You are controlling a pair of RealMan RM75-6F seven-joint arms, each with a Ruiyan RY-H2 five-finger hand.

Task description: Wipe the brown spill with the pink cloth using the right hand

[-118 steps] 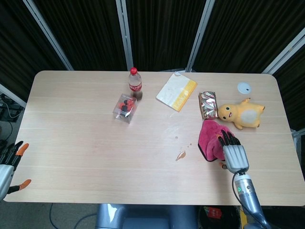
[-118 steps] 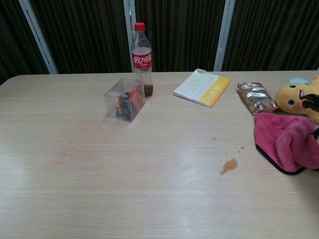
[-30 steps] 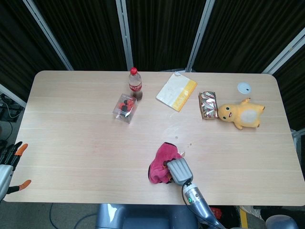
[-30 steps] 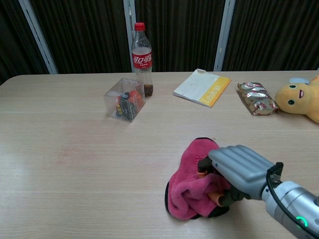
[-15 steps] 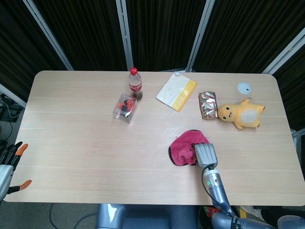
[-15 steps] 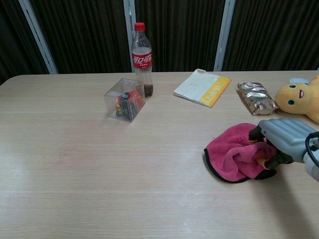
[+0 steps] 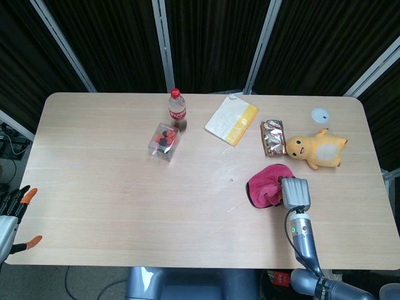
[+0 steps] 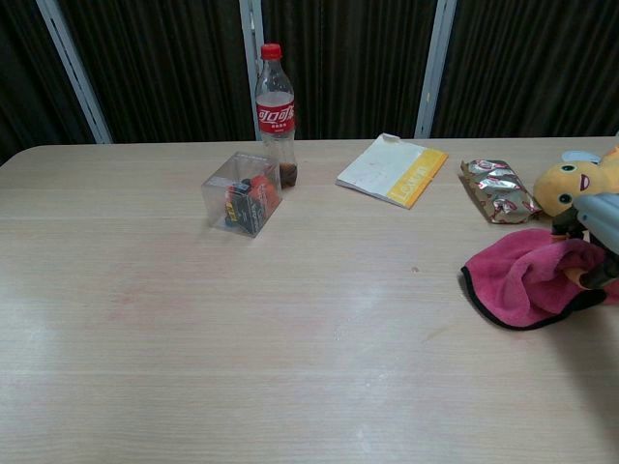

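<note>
the right hand (image 7: pixel 295 192) grips the pink cloth (image 7: pixel 265 185), fingers curled into its bunched folds, on the table (image 7: pixel 112 187) just below the foil snack pack (image 7: pixel 272 137) and near the yellow plush toy (image 7: pixel 316 149). a faint smear (image 8: pixel 437 333) and a small brown drop (image 7: pixel 231 180) lie on the wood left of the cloth. the left hand (image 7: pixel 12 215) sits at the table's left edge, fingers apart, holding nothing.
</note>
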